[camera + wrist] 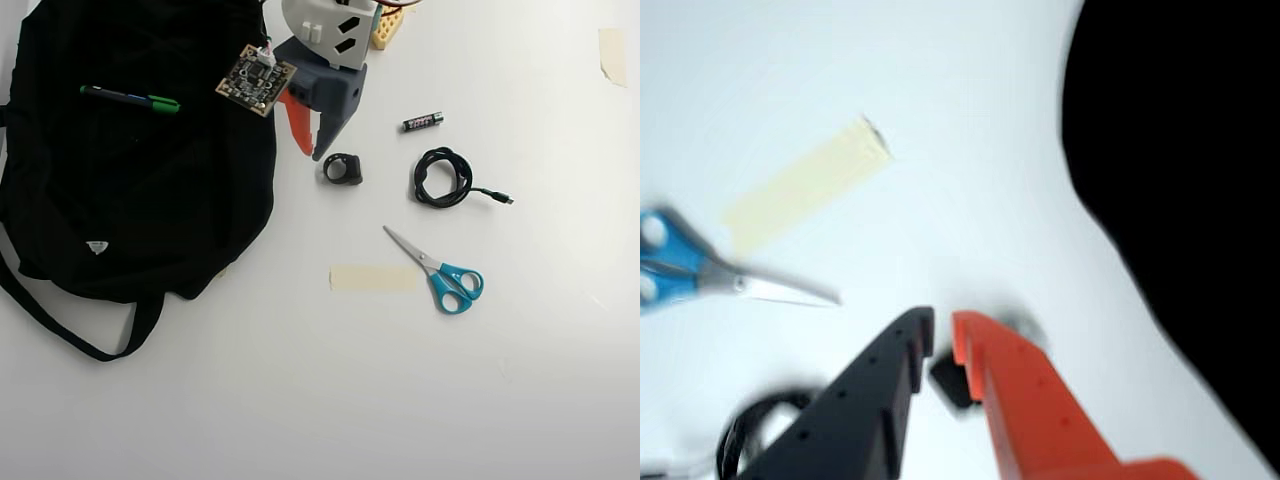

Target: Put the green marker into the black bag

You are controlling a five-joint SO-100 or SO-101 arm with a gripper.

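In the overhead view the green marker (130,98) lies flat on top of the black bag (120,200), near the bag's upper left part. The bag spreads over the left of the table, and in the wrist view it fills the right edge as the black bag (1180,150). My gripper (310,152) hovers over the white table just right of the bag, well apart from the marker. In the wrist view the gripper (943,335) shows a black finger and an orange finger with a narrow gap at the tips and nothing between them. The wrist view does not show the marker.
A small black ring-shaped part (343,168) lies just right of the fingertips. A battery (423,121), a coiled black cable (443,178), blue scissors (445,275) and a strip of tape (373,278) lie on the right half. A circuit board (257,79) is mounted on my gripper, above the bag's edge.
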